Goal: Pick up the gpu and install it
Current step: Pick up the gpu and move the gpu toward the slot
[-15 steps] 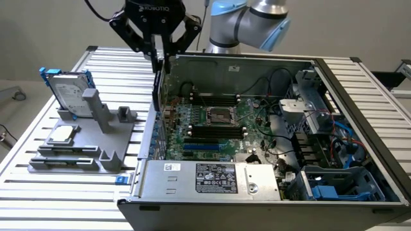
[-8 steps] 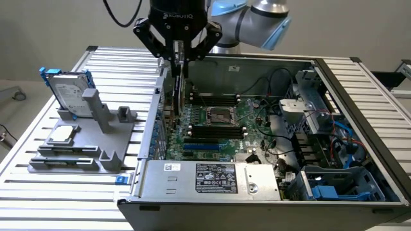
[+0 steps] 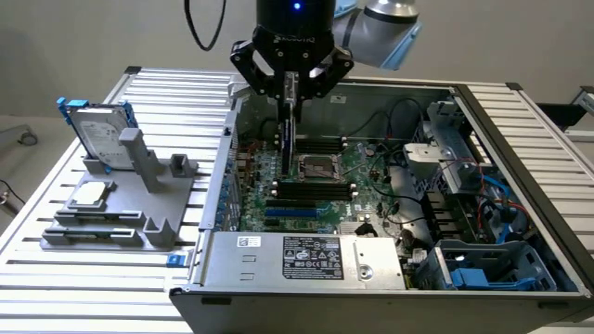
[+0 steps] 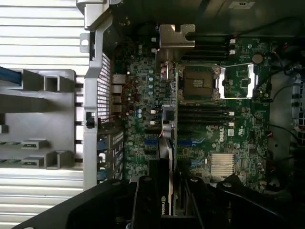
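Claw (image 3: 291,92) clamped on gpu (image 3: 289,139); card hanging upright over motherboard (image 3: 371,189), beside CPU socket (image 3: 316,167), inside open case (image 3: 371,309).

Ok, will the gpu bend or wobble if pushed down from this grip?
Probably stiff: the gpu hangs straight, edge-on, from the gripper. Likely light, being a thin card. Gripped at its upper end, it might pivot under side load.

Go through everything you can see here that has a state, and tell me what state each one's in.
gripper: shut on the gpu
gpu: held on edge over the motherboard
computer case: side open, motherboard exposed
hard drive: upright in the grey holder
processor chip: lying flat on the grey holder
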You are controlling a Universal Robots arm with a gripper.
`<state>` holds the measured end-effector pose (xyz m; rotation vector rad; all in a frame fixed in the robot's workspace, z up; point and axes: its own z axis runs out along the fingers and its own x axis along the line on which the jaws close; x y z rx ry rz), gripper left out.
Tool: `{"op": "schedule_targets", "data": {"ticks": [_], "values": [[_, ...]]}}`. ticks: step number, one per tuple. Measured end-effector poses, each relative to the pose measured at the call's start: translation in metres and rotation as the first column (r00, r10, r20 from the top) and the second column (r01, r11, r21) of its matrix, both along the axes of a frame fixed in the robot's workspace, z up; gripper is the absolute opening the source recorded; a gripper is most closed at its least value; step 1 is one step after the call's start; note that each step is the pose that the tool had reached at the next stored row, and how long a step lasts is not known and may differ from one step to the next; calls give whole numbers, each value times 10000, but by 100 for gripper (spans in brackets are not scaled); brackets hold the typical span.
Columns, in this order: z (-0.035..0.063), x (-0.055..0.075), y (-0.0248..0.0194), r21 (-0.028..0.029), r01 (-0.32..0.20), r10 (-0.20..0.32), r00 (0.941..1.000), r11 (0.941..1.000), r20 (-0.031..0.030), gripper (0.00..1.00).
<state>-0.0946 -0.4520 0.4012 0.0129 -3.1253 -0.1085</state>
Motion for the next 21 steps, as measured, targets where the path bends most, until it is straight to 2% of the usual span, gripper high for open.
{"op": "schedule_targets", "data": {"ticks": [7, 13, 15, 21], "values": [[-128, 319, 61, -28, 0, 0, 10000, 10000, 0, 27], [-237, 583, 151, -35, 1, -1, 10000, 10000, 0, 27], [-263, 594, 168, -34, 1, -1, 10000, 10000, 0, 27], [-263, 595, 168, -36, 1, -1, 10000, 10000, 0, 27]]}}
